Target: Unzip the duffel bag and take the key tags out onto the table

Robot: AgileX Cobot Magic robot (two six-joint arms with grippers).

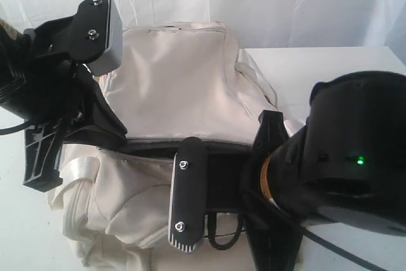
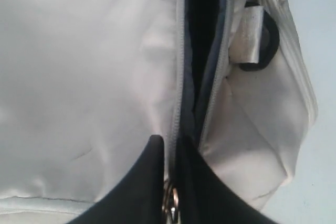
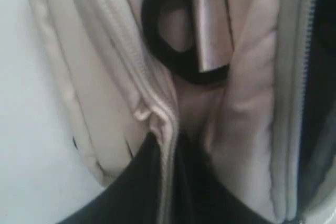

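The cream duffel bag (image 1: pixel 177 80) lies on the white table (image 1: pixel 330 65), its main zip partly open as a dark slit (image 1: pixel 219 152). In the left wrist view my left gripper (image 2: pixel 170 145) is shut on the metal zipper pull (image 2: pixel 171 203), at the end of the gap that shows grey lining (image 2: pixel 202 51). My right gripper (image 3: pixel 165 140) is shut on a raised seam of the duffel bag (image 3: pixel 157 111), beside a black D-ring (image 3: pixel 173 45) on a webbing loop. The key tags are hidden.
Both black arms crowd over the bag, the left arm (image 1: pixel 57 93) at one end and the right arm (image 1: pixel 342 163) at the other. A white curtain hangs behind. Bare table shows at the back right and front left (image 1: pixel 25 233).
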